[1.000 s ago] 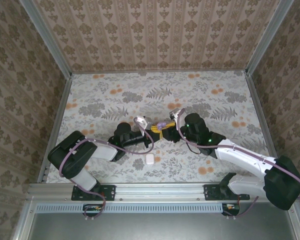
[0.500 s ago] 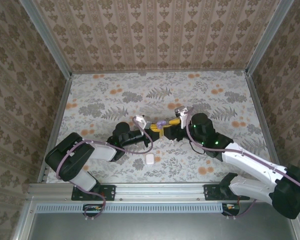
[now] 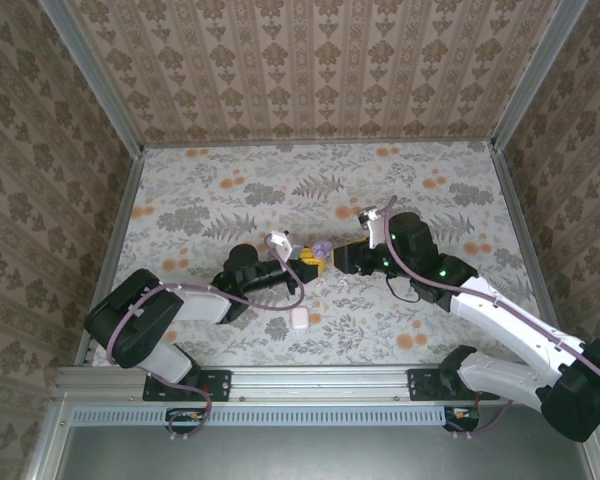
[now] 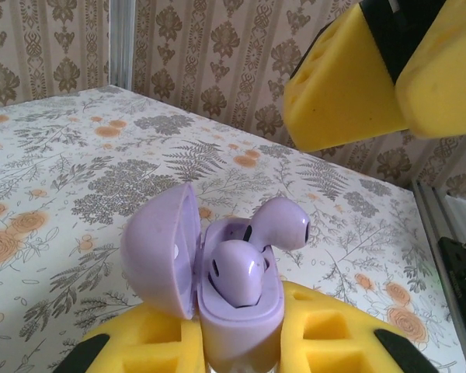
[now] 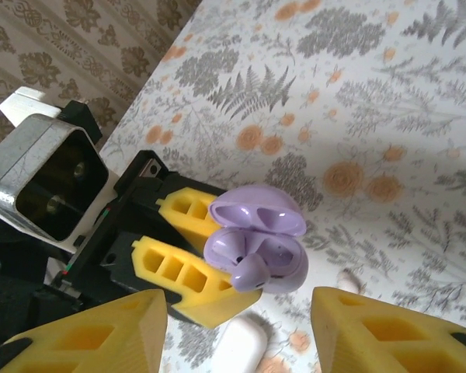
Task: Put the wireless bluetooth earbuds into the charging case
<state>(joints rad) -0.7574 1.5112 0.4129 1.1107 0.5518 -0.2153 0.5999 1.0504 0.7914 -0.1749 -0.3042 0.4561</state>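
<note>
My left gripper (image 3: 308,263) sits just left of the middle of the surface (image 3: 230,190). Its jaws are clenched on the base of the charging case (image 4: 237,315), which here is a glossy purple clamshell and not a white one. The case is held off the surface with its lid (image 4: 159,249) swung open toward 9 o'clock in the left wrist view.

Inside, one earbud (image 4: 234,280) lies low in its socket and looks seated to me. The second earbud (image 4: 283,224), at 1 o'clock from the first, rides high with its rounded head above the rim. I judge it is only partly in.

At 6 o'clock from the left gripper in the top view, a closed white pod (image 3: 299,318) rests on the surface, untouched. A tiny white bit (image 5: 348,280) lies at about 4 o'clock from the case in the right wrist view. I cannot tell what it is.

My right gripper (image 4: 396,70) hangs at 3 o'clock from the case, near it but apart, with its jaws released and empty.

By my reckoning the task is mostly done. What is left is to press the raised earbud fully home, and perhaps to close the lid.
</note>
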